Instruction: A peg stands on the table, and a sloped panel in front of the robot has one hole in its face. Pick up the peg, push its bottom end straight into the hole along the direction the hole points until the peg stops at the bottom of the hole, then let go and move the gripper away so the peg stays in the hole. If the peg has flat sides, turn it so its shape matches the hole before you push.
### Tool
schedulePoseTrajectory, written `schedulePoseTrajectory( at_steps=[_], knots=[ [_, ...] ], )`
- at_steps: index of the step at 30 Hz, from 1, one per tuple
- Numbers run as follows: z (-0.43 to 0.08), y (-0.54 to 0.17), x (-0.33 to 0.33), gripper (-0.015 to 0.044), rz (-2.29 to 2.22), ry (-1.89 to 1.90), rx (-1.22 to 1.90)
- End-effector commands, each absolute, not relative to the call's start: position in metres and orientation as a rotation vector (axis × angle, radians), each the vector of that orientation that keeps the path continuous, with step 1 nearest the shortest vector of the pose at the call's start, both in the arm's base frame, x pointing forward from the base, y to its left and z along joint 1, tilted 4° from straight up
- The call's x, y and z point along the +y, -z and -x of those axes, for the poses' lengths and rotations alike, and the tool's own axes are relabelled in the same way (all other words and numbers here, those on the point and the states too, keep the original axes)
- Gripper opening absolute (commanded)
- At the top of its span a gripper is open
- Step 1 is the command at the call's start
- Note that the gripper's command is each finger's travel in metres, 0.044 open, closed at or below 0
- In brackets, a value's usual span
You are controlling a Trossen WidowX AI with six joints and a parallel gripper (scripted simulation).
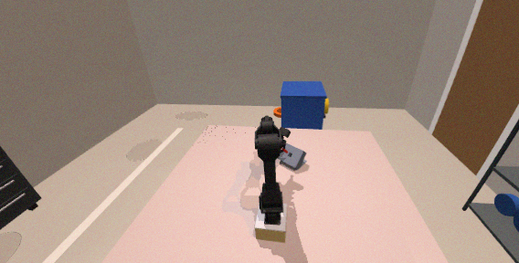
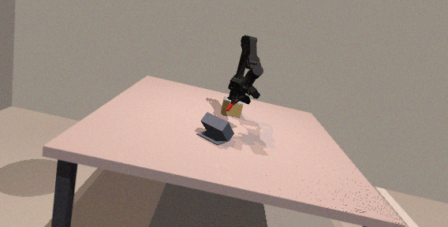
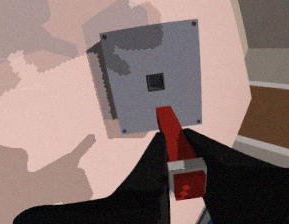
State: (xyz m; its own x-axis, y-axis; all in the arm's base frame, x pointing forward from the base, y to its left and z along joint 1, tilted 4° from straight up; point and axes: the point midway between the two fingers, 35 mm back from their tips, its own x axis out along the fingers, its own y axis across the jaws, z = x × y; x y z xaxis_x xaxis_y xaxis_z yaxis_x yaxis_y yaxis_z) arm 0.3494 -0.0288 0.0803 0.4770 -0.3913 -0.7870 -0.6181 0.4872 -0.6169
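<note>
A: What carries the objects?
B: A pale pink table [image 2: 158, 140] on dark legs.

A: What rests directly on it?
B: A grey sloped panel [image 2: 216, 128], near the middle, and just behind it the arm's tan base block [image 2: 233, 110], with shadows around both.
</note>
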Motion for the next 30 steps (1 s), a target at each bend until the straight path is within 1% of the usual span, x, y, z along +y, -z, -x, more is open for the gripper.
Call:
schedulePoseTrajectory(
  at_steps=[1, 30],
  knots=[
    [-0.353, -0.073, -0.031, 0.0, 1.125, -0.181, 1.128],
    [-0.374, -0.045, -0.037, 0.0, 1.152, -0.169, 1.089]
  ],
)
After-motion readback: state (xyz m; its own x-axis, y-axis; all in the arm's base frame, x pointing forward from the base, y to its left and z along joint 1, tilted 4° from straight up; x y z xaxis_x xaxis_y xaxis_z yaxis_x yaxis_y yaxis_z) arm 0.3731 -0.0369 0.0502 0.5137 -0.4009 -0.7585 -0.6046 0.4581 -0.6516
